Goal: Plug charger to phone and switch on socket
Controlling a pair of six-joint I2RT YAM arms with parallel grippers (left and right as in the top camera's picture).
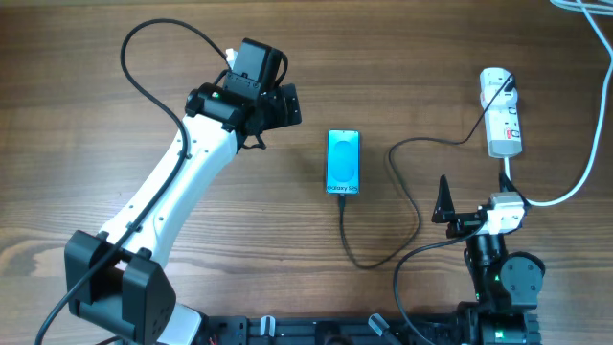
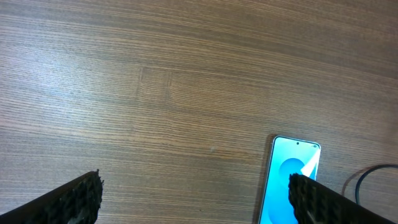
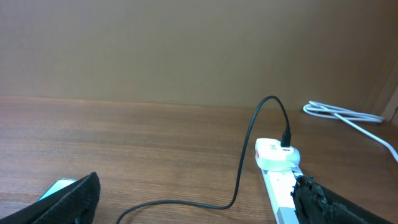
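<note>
Left gripper and right gripper were noted wide open, empty. Socket lay just ahead-right of the latter; charger could be snagged there and pulled from phone.

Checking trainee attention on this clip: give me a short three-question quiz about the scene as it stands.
1. True or false: the left end effector is open and empty.
2. From the phone, the charger leads to: A the socket; B a laptop; C a wall outlet.
3. What colour is the phone's screen?
Key: 1 true; 2 A; 3 cyan.
</note>
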